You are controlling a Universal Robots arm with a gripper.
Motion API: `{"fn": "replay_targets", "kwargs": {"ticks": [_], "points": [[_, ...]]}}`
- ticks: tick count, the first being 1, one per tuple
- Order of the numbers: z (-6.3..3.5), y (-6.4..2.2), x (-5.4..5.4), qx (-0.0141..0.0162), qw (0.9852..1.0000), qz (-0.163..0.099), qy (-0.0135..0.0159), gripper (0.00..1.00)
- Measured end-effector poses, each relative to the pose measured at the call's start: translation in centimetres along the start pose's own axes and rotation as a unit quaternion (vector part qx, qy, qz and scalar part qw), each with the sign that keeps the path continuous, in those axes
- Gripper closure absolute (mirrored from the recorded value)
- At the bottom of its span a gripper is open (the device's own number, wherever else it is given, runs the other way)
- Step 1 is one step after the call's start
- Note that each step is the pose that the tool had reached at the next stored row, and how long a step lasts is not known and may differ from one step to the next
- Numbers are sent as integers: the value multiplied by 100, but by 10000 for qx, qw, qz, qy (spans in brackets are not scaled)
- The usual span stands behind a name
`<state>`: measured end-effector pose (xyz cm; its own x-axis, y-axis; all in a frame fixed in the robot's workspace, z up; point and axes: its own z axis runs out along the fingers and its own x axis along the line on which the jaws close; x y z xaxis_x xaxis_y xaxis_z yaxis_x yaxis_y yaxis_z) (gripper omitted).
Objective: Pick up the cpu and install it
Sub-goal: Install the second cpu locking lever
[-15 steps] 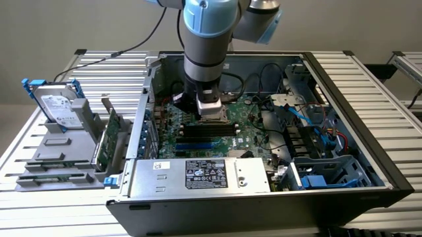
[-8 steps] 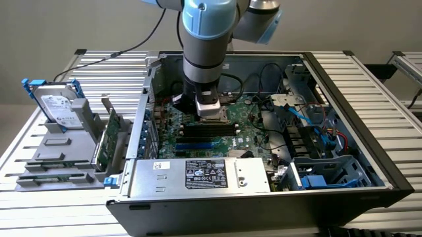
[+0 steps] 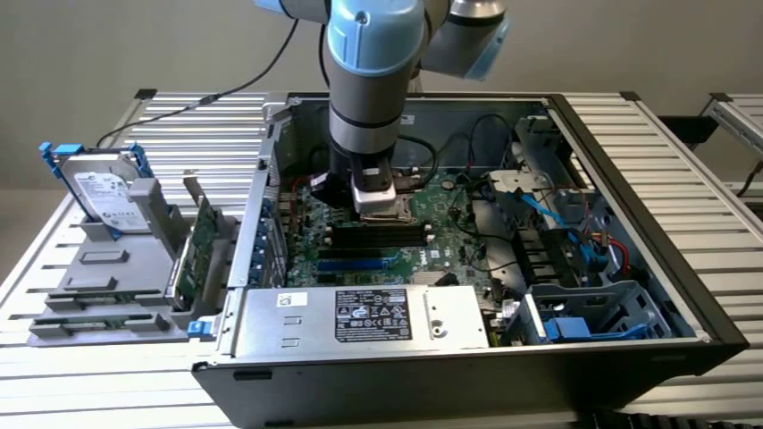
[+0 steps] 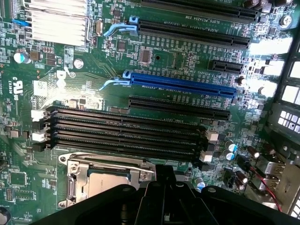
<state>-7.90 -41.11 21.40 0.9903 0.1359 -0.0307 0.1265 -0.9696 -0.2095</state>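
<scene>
Gripper [image 3: 379, 207] closed, directly above the CPU socket [image 4: 101, 180]. CPU [image 4: 107, 185] lies beneath; misalignment risks bent socket pins.

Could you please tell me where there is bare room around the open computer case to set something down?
The slatted table lies bare along the case's exterior-view right, and behind it near the cable. The exterior view's left is crowded by the hard drive and grey holders. The case's inside is packed.
</scene>
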Motion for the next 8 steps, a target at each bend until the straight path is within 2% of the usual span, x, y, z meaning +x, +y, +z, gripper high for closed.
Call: {"fn": "replay_targets", "kwargs": {"ticks": [4,8], "points": [[5,-1,0,12,10000,-1,2,89],[7,-3,0,36,10000,-2,5,89]]}}
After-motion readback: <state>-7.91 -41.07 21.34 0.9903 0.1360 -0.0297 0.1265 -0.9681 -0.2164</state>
